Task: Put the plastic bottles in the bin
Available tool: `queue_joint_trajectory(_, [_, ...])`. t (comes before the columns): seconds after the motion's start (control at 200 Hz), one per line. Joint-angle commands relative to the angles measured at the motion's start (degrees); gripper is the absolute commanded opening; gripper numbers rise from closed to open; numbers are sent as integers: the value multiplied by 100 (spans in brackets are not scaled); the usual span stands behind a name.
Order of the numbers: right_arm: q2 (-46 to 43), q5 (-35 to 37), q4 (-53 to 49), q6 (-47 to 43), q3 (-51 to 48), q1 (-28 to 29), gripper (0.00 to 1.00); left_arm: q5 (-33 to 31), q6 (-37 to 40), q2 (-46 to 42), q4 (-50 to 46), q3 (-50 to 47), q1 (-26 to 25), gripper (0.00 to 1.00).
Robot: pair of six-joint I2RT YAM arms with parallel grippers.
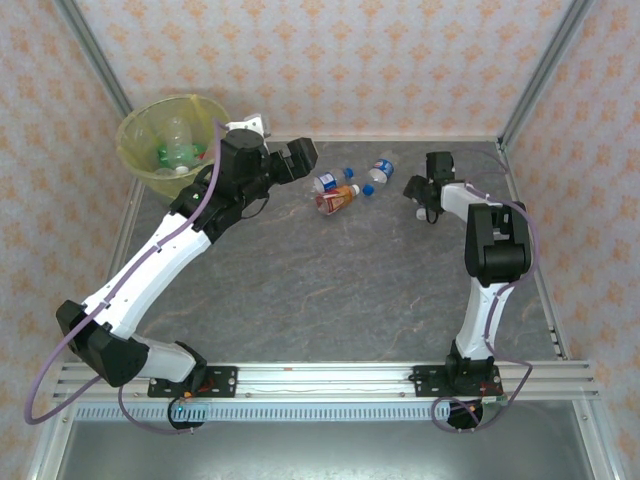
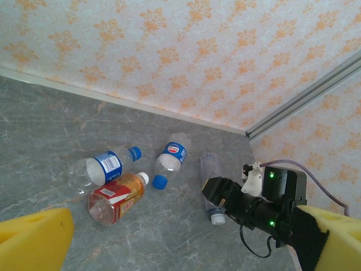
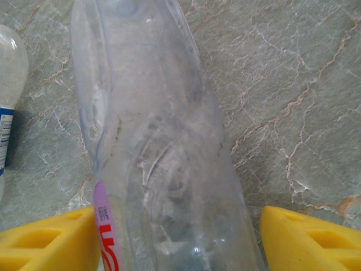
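Right end effector (image 3: 179, 240) straddles a clear bottle (image 3: 158, 141) lying on the bench (image 3: 293, 84). Its jaws are part open, with a sliver of bench showing beside one pad; we see no grip. Left end effector (image 1: 300, 155) gapes wide and empty, near the bin (image 1: 140, 172), which holds several binned bottles (image 1: 178, 152). Three capped bottles (image 1: 338, 200) lie on the bench between the arms

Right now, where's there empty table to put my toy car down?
The big bare patch of table lies between the left arm and the right arm. The far side is crowded: bottles bunched together, the right gripper around a clear bottle beside them, and the bin in the far left corner.
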Motion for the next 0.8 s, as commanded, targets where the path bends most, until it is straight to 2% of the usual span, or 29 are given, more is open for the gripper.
queue_joint_trajectory(0.0, [-29, -56, -32, 45, -234, -32, 74, 29, 143, -7, 29, 157, -26, 99])
queue_joint_trajectory(0.235, [-126, -29, 19, 21, -420, -23, 78, -33, 126, -76, 20, 117, -26, 99])
queue_joint_trajectory(0.405, [-98, -11, 34, -35, -423, -24, 72, -40, 108, -177, 5, -4, -28, 99])
queue_joint_trajectory(0.631, [-234, -15, 125, -25, -582, 20, 57, 32, 31, -428, 229, -273, 92, 99])
queue_joint_trajectory(0.791, [-577, 121, 220, 2, -806, 69, 56, 238, -113, -506, 368, -403, 265, 99])
